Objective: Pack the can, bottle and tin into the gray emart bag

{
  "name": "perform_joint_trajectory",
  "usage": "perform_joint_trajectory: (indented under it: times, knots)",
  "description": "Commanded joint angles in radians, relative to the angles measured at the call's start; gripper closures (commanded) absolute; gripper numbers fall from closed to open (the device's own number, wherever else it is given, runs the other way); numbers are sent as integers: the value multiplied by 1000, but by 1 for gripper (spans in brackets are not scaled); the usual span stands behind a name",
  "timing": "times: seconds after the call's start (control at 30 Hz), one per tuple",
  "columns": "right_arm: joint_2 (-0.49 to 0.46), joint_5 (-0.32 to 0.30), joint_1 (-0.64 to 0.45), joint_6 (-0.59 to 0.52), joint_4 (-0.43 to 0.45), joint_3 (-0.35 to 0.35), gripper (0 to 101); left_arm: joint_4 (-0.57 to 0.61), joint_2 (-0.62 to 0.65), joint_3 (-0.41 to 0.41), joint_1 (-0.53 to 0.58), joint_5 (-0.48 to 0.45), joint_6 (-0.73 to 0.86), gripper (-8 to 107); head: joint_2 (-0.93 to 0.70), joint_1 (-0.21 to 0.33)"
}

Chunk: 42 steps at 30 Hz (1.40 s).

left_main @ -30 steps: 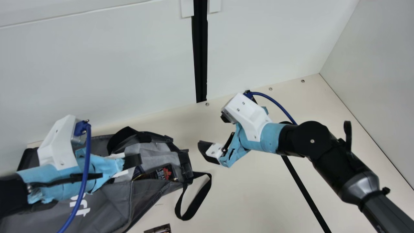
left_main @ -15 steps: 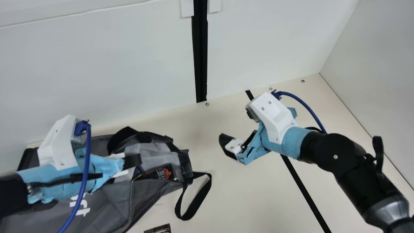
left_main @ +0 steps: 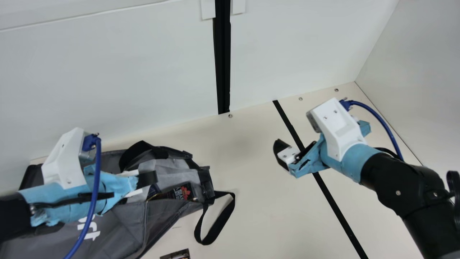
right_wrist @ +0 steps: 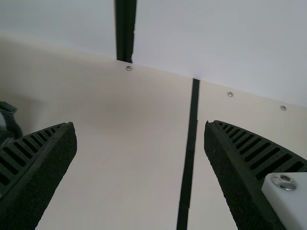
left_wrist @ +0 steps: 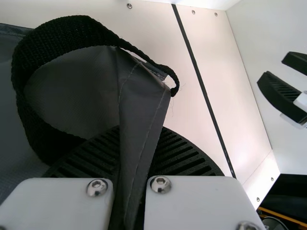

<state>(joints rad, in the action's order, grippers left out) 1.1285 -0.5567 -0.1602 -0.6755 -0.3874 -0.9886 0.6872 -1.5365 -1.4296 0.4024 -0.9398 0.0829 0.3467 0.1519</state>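
Left wrist view has my left gripper clamped on a gray fold of the emart bag, the fabric pinched between its ribbed fingers, with a black webbing handle curling just beside them. My right gripper is spread wide with nothing between its fingers, well apart from the bag.

In the main view the bag slumps beneath my left arm, its mouth towards my right side. Just inside lies a dark printed package with a red leaf on it; whether that is the can or the tin I cannot tell, and I cannot pick out the bottle for certain. Another printed item lies outside on the table, cut by the near edge, probably the one left to pack.

I judge the job to be mostly done. To do this step well, I should hold the fold firmly without dragging the bag, lower my open right fingers squarely around that item, and bring it in over the rim, clear of the loose strap, which could snag it.

Around this spreads the cream table, crossed by a black stripe and dotted with screws by the white wall, where a black upright rail stands.
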Motion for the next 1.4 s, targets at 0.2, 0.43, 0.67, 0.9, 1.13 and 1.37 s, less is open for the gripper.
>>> perform_joint_trajectory:
  times: [0.2,0.43,0.67,0.9,1.13,1.37]
  knots:
    - [-46,-22,-58,144,161,-13,10,0,0,0,0,0,0,89,2,23]
    - [-78,-59,-106,248,271,-33,10,0,0,0,0,0,0,89,2,23]
    - [-103,-114,-142,346,371,-61,10,0,0,0,0,0,0,89,2,23]
    - [-124,-185,-160,427,452,-93,10,0,0,0,0,0,0,89,2,23]
    - [-142,-259,-168,483,511,-125,10,0,0,0,0,0,0,89,2,23]
    - [-158,-335,-175,510,539,-158,10,0,0,0,0,0,0,89,2,23]
